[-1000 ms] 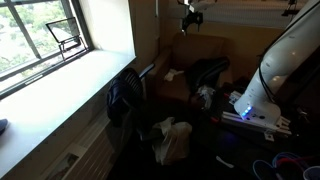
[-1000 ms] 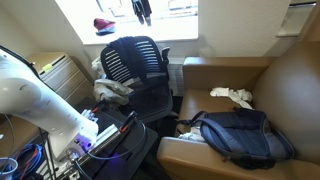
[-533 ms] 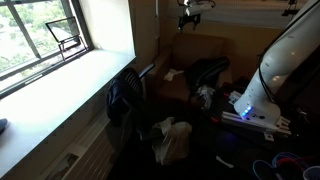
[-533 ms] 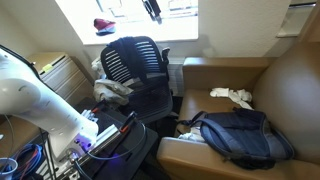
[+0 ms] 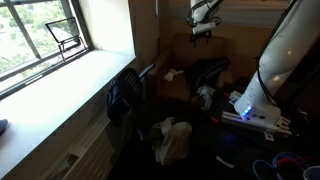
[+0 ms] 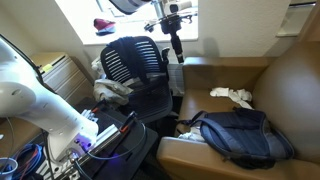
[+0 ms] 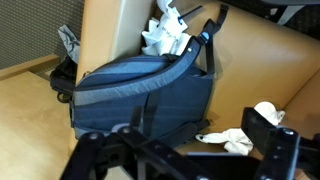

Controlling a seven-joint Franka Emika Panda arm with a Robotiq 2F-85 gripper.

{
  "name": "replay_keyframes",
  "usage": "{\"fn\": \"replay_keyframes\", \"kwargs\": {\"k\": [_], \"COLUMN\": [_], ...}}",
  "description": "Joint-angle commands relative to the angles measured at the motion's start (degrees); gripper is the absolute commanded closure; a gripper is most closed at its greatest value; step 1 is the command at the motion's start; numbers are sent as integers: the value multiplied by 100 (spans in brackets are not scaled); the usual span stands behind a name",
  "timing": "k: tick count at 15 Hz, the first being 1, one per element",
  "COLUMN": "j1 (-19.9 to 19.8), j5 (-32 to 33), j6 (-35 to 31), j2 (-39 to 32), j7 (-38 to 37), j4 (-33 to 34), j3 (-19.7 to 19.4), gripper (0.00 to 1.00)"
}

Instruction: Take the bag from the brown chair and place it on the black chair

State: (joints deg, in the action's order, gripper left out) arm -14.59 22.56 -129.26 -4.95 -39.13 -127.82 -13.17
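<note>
A dark blue bag (image 6: 238, 138) lies on the brown chair (image 6: 290, 80). It shows in both exterior views (image 5: 210, 72) and fills the middle of the wrist view (image 7: 140, 95). The black chair (image 6: 135, 65) stands beside the brown chair, under the window (image 5: 122, 98). My gripper (image 6: 177, 47) hangs in the air above the brown chair's seat, apart from the bag. In the wrist view its fingers (image 7: 198, 150) are spread wide with nothing between them.
White crumpled cloth (image 6: 232, 96) lies on the brown chair seat beside the bag. A white bag (image 5: 172, 138) sits on the floor by the black chair. Cables and a lit device (image 6: 100, 140) lie near the robot base. The window sill (image 5: 60, 85) runs alongside.
My gripper has come down from the top of the frame and moved over the brown chair, closer to the bag. The bag has not moved.
</note>
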Motion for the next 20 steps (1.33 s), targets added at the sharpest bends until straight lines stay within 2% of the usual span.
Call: {"fn": "replay_keyframes", "kwargs": {"k": [1,3,6,9,11,13,15,16,19,20], "j1": [98,148,60,-8,46,100,387,207,351,243], "j5": [-18,151,331,840,958,745,426,517,413,501], "j6": [100,-40,-950,-1985,-2346,-2337,-1303,-2032,-1479,-1640], "j2": [-74,-6,-778,-1649,-2338,-3018,-2990,-2934,-3046,-3030], "j7": [15,-105,-1263,-2168,-2657,-2974,-3030,-2807,-2945,-2619], "j4": [75,-7,306,636,1020,1521,1672,1384,1655,1646], "j3": [-95,-85,-303,-895,-1435,-1855,-2000,-2009,-1992,-1953], "gripper": [0,0,0,0,0,0,0,0,0,0]}}
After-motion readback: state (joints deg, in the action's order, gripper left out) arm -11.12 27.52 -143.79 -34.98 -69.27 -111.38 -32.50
